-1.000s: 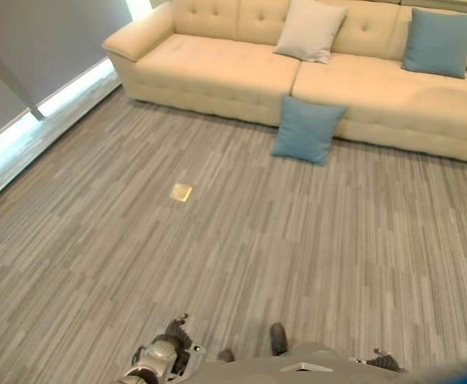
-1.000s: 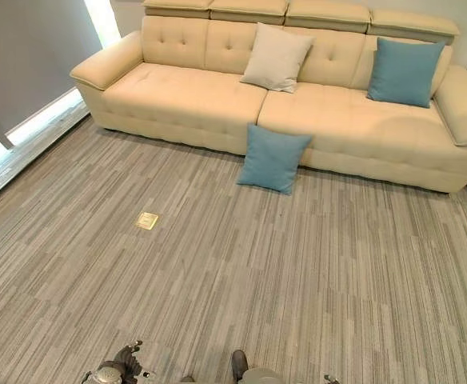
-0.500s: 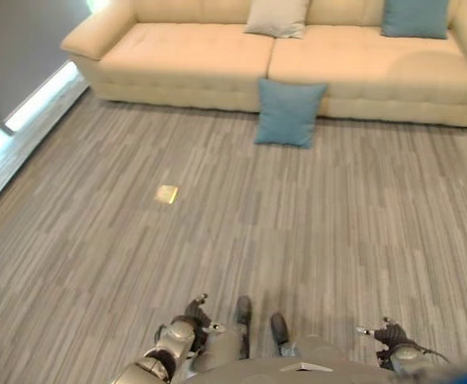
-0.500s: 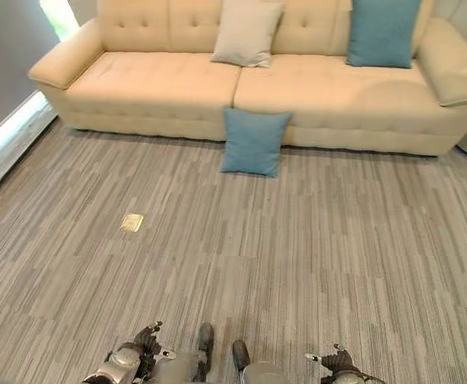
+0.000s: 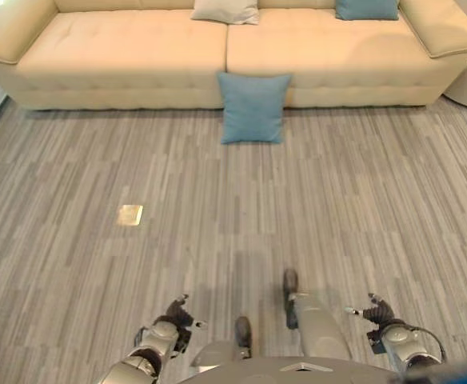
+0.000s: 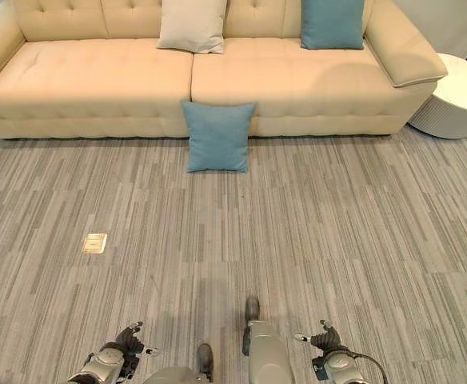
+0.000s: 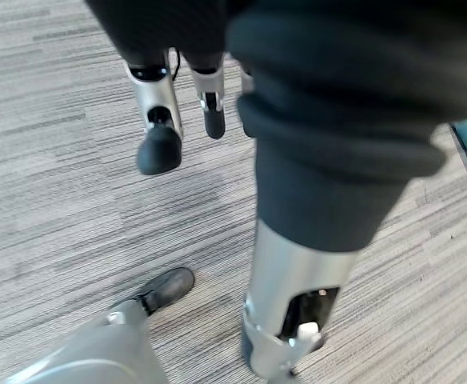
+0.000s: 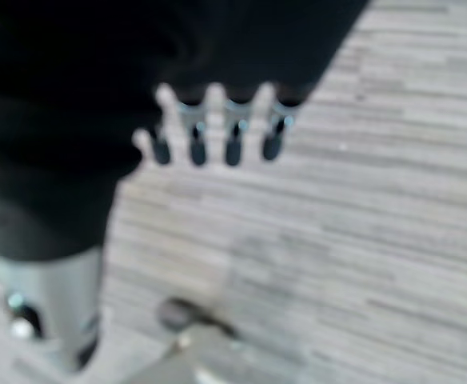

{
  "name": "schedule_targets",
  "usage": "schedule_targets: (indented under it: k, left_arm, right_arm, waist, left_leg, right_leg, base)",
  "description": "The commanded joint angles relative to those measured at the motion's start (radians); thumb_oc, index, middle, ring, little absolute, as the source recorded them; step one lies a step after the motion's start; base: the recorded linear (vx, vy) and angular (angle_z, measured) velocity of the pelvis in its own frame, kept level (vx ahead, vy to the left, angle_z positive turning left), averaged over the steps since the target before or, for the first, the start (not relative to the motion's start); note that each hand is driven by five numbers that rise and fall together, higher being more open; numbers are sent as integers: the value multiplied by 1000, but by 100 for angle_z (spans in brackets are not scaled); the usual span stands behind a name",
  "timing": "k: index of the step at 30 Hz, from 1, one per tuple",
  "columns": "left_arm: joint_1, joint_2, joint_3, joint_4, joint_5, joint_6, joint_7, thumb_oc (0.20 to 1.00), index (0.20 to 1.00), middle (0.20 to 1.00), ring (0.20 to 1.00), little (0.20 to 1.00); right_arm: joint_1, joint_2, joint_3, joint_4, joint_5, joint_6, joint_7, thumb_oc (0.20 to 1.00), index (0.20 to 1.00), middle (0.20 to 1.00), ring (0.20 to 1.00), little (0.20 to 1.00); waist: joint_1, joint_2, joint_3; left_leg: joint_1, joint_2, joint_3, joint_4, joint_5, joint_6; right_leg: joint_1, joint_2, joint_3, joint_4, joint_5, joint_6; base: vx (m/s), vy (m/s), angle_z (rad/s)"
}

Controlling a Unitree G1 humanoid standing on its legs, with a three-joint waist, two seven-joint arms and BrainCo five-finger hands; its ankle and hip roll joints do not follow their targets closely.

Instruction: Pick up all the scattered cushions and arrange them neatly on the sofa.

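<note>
Blue cushion (image 6: 217, 136) on striped grey carpet (image 6: 361, 232), leaning against sofa (image 6: 97, 80).

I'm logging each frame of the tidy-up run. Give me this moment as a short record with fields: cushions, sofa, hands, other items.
cushion on floor: blue cushion, leaning against the sofa front
cushions on sofa: beige cushion and second blue cushion, both against the backrest
sofa: cream sofa
left hand: low at the robot's side, open, holding nothing
right hand: low at the side, open, holding nothing
other: round white side table; floor plate
</note>
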Motion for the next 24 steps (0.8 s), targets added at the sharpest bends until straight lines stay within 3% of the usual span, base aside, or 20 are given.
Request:
schedule_targets:
  k: [1,3,4,5,7,8,9,10,12,13,14,15,17,19,21,24]
  left_arm:
    - [22,-14,-5,2,38,-27,13,1000,1000,1000,1000,1000]
    - [32,-28,-9,0,37,-29,8,1000,1000,1000,1000,1000]
    - [33,-34,-13,0,35,-31,2,1000,1000,1000,1000,1000]
    - [30,-36,-19,-16,26,-27,-2,1000,1000,1000,1000,1000]
    - [22,-33,-17,-32,5,-24,4,1000,1000,1000,1000,1000]
    - [19,-31,-17,-36,-4,-23,5,1000,1000,1000,1000,1000]
    - [18,-34,-17,-38,-16,-26,3,1000,1000,1000,1000,1000]
    - [18,-36,-18,-40,-18,-25,4,1000,1000,1000,1000,1000]
    - [23,-39,-20,-35,-11,-24,7,1000,1000,1000,1000,1000]
    - [23,-39,-21,-35,-11,-24,7,1000,1000,1000,1000,1000]
    - [27,-41,-15,-33,-7,-24,8,1000,1000,1000,1000,1000]
    - [30,-42,-12,-29,-7,-24,8,1000,1000,1000,1000,1000]
    - [39,-44,-9,-25,-13,-24,10,1000,1000,1000,1000,1000]
    - [51,-48,5,-9,-20,-19,4,1000,1000,1000,1000,1000]
    - [65,-52,11,1,-16,-15,3,1000,1000,1000,1000,1000]
    - [65,-52,9,0,-12,-10,3,1000,1000,1000,1000,1000]
  right_arm:
    - [-8,-55,3,7,-21,-20,-10,1000,1000,1000,1000,1000]
    - [11,-55,0,12,-20,-20,-4,1000,1000,1000,1000,1000]
    - [14,-52,-1,22,-17,-24,-2,1000,1000,1000,1000,1000]
    - [20,-47,-7,31,0,-27,1,1000,1000,1000,1000,1000]
    - [15,-46,-2,43,17,-25,0,1000,1000,1000,1000,1000]
    - [15,-45,-3,49,22,-21,1,1000,1000,1000,1000,1000]
    - [16,-46,0,53,27,-18,3,1000,1000,1000,1000,1000]
    - [22,-45,-3,54,31,-19,7,1000,1000,1000,1000,1000]
    - [25,-47,-3,56,30,-20,4,1000,1000,1000,1000,1000]
    - [26,-47,-3,56,30,-20,4,1000,1000,1000,1000,1000]
    - [29,-52,-6,56,32,-20,4,1000,1000,1000,1000,1000]
    - [28,-52,-7,55,31,-21,3,1000,1000,1000,1000,1000]
    - [23,-54,-6,55,28,-17,1,1000,1000,1000,1000,1000]
    - [26,-52,-5,53,17,-17,7,1000,1000,1000,1000,1000]
    - [34,-49,-12,50,2,-16,8,1000,1000,1000,1000,1000]
    - [35,-46,-17,45,-11,-13,13,1000,1000,1000,1000,1000]
  waist:
    - [-14,13,-48]
    - [-23,25,-62]
    - [-25,26,-63]
    - [-25,8,-44]
    - [-3,-17,-23]
    - [6,-25,-16]
    - [18,-23,-11]
    - [38,-27,-12]
    - [46,-16,-15]
    - [47,-17,-13]
    - [59,4,-16]
    - [64,11,-16]
    - [78,15,-19]
    - [84,31,-45]
    - [89,31,-73]
    - [93,28,-83]
  left_leg:
    - [39,1,-57,127,-188,-18]
    - [31,29,-52,194,-162,-52]
    - [0,51,-32,297,-110,-83]
    - [-114,108,12,555,12,-115]
    - [-193,121,29,712,58,-114]
    - [-244,124,47,763,45,-107]
    - [-269,117,55,742,14,-99]
    - [-325,85,82,626,-4,-86]
    - [-347,67,112,479,-3,-79]
    - [-342,65,113,475,-3,-78]
    - [-368,54,127,334,53,-81]
    - [-371,50,121,288,80,-85]
    - [-393,36,109,255,106,-93]
    - [-335,26,81,173,108,-79]
    - [-304,6,72,176,96,-59]
    - [-245,-16,89,166,50,-14]
  right_leg:
    - [95,30,13,-61,65,-4]
    - [127,41,10,-50,49,-27]
    - [158,43,6,-50,37,-43]
    - [225,35,3,-71,16,-80]
    - [278,41,13,-93,-5,-112]
    - [299,40,14,-102,-13,-117]
    - [324,46,20,-108,-25,-118]
    - [367,45,24,-122,-46,-110]
    - [393,55,19,-126,-68,-100]
    - [397,53,19,-126,-69,-99]
    - [435,78,30,-132,-95,-98]
    - [450,88,38,-134,-103,-96]
    - [487,97,60,-137,-123,-92]
    - [505,105,79,-129,-144,-86]
    - [517,82,79,-92,-158,-68]
    - [456,26,69,121,-113,-12]
  base:
    - [302,-249,59]
    - [274,-267,53]
    - [224,-375,50]
    - [198,-429,58]
    - [148,-361,32]
    - [166,-223,-28]
    - [283,-172,-32]
    - [346,-135,-21]
    - [265,-65,20]
    - [284,-33,7]
    - [303,-27,-9]
    - [300,-30,-4]
    - [323,8,-16]
    - [429,66,-39]
    - [361,89,-63]
    - [253,104,-44]
